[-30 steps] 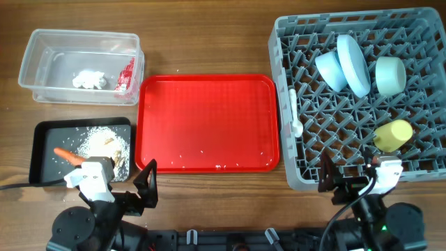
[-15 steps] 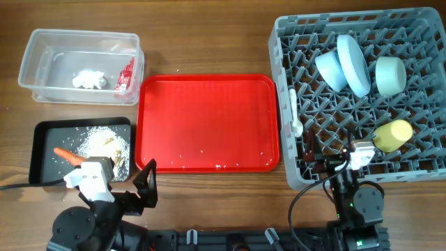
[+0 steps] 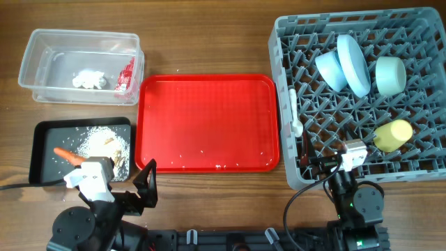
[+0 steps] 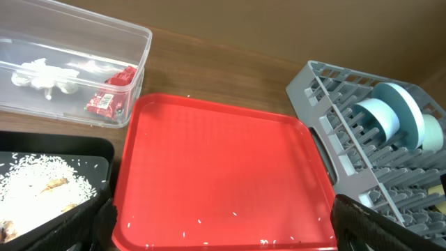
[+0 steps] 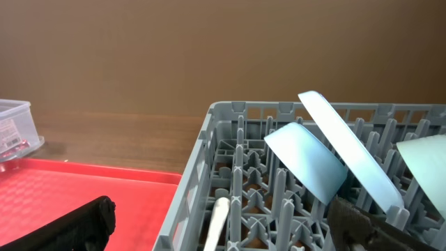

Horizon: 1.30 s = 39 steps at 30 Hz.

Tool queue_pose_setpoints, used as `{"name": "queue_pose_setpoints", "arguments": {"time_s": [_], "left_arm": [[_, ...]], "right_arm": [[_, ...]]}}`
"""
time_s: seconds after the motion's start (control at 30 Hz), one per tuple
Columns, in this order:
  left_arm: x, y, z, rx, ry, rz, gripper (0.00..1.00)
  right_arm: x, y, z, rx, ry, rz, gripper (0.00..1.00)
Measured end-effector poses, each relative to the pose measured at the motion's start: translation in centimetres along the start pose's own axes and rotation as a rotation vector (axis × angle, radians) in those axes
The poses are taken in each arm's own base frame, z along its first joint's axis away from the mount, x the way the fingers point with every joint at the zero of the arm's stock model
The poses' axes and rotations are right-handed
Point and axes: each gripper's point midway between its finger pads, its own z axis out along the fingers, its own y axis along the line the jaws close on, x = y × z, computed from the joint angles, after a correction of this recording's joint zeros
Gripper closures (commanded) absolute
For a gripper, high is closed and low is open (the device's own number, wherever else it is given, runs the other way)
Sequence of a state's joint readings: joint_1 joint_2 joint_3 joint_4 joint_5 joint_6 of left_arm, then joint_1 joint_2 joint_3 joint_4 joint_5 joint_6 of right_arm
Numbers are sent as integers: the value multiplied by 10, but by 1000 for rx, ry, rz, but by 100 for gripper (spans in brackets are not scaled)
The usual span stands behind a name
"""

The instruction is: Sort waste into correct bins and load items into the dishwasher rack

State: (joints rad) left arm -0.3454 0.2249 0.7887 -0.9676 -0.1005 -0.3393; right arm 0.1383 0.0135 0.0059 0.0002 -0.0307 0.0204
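My left gripper (image 4: 226,222): fingers apart, empty, by the red tray's (image 3: 209,118) near-left corner.
My right gripper (image 5: 223,224): fingers apart, empty, at the rack's (image 3: 279,42) near edge.
Rack: plate (image 3: 353,64), blue bowl (image 3: 329,71) and mint bowl (image 3: 390,74), all on edge; cup (image 3: 392,134) on its side; spoon (image 3: 295,111) along the left wall.
Tub (image 3: 35,56): tissue (image 3: 89,79), wrapper (image 3: 126,75).
Black tray (image 3: 42,150): carrot (image 3: 66,155), rice (image 3: 104,143).

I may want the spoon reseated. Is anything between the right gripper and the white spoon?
Nothing visible: the white spoon lies by the dishwasher rack's left wall, unobstructed ahead of the right gripper; pegs only flank it.
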Motion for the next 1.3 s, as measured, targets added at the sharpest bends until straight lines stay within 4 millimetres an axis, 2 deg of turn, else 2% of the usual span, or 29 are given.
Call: {"name": "queue_pose_setpoints", "arguments": {"time_s": [0.67,0.8,0.87,0.9,0.93,0.97,1.17,1.3], "left_arm": [[0,1,0,-3,0,-1,0],[6,21,1,-111,8,-45,0],[11,39,7,-196,-3,-87,0],[12,40,9,-199,-7,-92,0],[17,55,18,-251,-34,-120,0],[17,61,25,-257,-78,-125,0],[5,54,54,-134,-294,12,0],[-14,44,72,-48,-475,133,0]], "right_arm": [[0,1,0,-3,0,0,0],[0,1,0,-3,0,0,0],[0,1,0,-3,0,0,0],[0,1,0,-3,0,0,0],[0,1,0,-3,0,0,0],[0,1,0,-3,0,0,0],[0,1,0,-4,0,0,0],[0,1,0,-6,1,0,0]]}}
